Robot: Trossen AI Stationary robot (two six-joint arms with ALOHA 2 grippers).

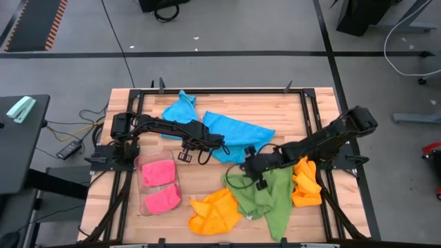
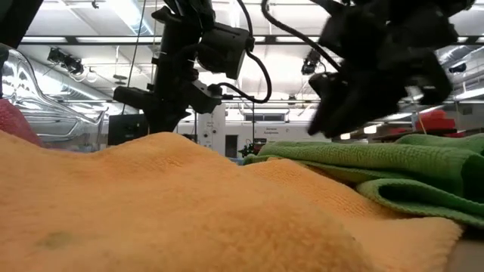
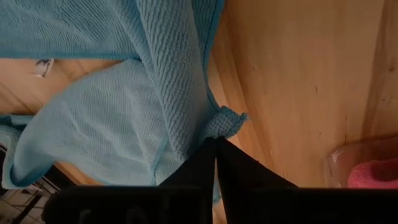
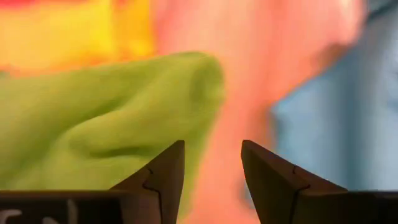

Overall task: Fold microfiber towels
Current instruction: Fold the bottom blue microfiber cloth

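Farthest left of the left gripper [image 1: 185, 154] sits a clear plastic tray [image 1: 141, 180] holding two folded pink towels [image 1: 158, 171], just beside the gripper toward the table's near edge. The left gripper's fingers are pressed together on a corner of the blue towel [image 3: 124, 124], and the wrist view shows a small bunched bit of blue cloth pinched right at the fingertips. The rest of that towel spreads away from the gripper toward the far side of the wooden table [image 1: 275, 110].

Further right, the right gripper [image 4: 211, 165] hovers with its fingers spread and nothing between them. The green towel [image 1: 265, 193] lies directly beneath and ahead of it, one rounded fold close to one finger, not yet in the gap. Orange towels lie on both sides of the green one: one [image 1: 215, 210] nearer the left arm, one [image 1: 306, 182] under the right arm.

The step in hand looks like getting a second grip so that a towel can be pulled flat. For that to go well, the right gripper should take a single layer at a true corner (not a thick fold), while the left keeps its pinch and lifts gently, so the cloth hangs straight and the edges meet.
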